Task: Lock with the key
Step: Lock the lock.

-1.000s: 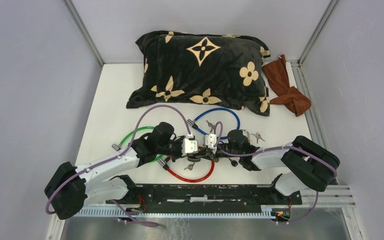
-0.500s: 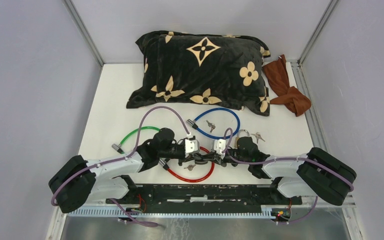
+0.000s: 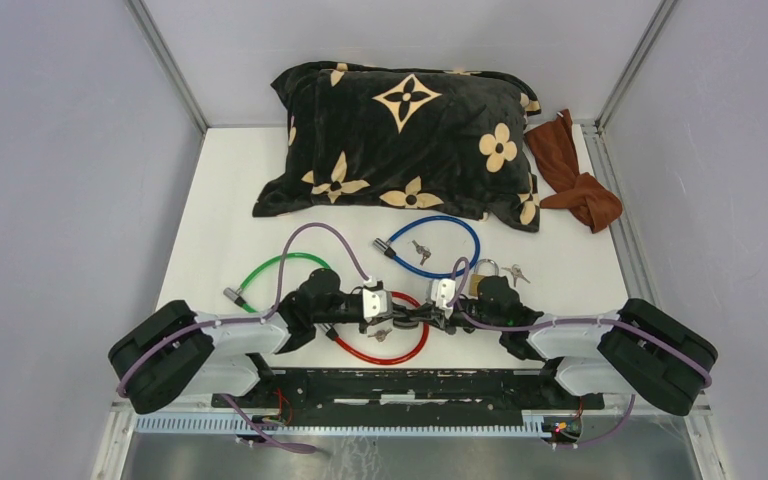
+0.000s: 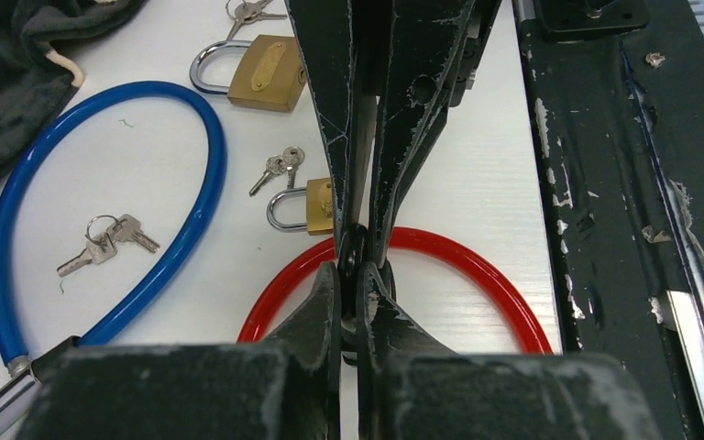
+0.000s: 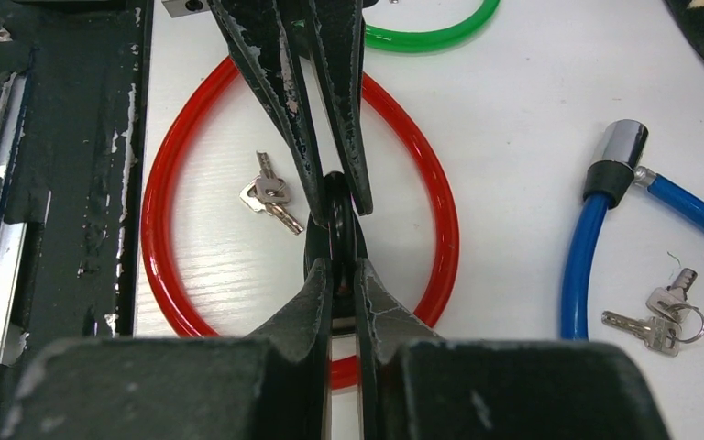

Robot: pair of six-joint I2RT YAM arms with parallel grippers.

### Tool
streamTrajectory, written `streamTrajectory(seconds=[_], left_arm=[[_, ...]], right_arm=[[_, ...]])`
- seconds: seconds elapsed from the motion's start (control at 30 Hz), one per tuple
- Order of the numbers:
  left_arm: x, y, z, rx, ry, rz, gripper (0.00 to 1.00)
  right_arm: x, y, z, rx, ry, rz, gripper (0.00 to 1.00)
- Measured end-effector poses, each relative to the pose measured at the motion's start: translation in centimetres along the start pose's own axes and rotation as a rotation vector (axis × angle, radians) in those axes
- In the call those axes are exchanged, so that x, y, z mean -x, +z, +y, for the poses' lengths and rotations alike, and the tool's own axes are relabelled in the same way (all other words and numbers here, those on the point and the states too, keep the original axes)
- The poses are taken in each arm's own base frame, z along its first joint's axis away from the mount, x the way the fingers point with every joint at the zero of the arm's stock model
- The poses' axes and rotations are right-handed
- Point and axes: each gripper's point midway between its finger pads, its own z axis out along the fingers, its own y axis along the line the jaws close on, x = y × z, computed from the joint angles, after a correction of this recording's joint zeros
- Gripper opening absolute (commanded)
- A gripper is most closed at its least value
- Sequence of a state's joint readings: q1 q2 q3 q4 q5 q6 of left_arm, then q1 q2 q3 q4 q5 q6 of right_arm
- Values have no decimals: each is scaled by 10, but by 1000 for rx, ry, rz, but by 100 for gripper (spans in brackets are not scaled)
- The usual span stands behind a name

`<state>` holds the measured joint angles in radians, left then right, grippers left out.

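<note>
The red cable lock (image 3: 384,353) lies as a loop near the table's front edge. A separate black object (image 4: 354,258) is lifted between both grippers, which meet tip to tip above the loop. My left gripper (image 4: 356,272) is shut on the black object from one side. My right gripper (image 5: 338,266) is shut on the black object (image 5: 337,213) from the other side. Whether a key sits in the object is hidden by the fingers. A pair of small keys (image 5: 269,196) lies inside the red loop.
A small brass padlock (image 4: 317,203) with keys and a larger brass padlock (image 4: 262,73) lie beyond the red loop. A blue cable lock (image 3: 440,228) with keys, a green cable lock (image 3: 272,266), a black pillow (image 3: 400,140) and a brown cloth (image 3: 572,172) lie farther back. A black rail (image 3: 410,385) runs along the near edge.
Both arms have folded lower and drawn back toward the near edge. The grippers stayed tip to tip on the black object and sank closer to the red loop.
</note>
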<state>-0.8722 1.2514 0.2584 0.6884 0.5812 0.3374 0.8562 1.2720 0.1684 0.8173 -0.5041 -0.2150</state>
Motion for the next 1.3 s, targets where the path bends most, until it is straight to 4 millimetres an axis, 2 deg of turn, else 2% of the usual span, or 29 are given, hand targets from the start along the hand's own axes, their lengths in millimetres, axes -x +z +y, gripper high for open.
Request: streamTrajectory(seconds=[0.6,1.3], left_arm=[[-1,29,9,-80,-19,-11,2],[0,40,11,-106,42,-11,2]], right_arm=[[-10,-21,-15,-154,41,26,0],[-16,-27,-18,-222,15,34,0]])
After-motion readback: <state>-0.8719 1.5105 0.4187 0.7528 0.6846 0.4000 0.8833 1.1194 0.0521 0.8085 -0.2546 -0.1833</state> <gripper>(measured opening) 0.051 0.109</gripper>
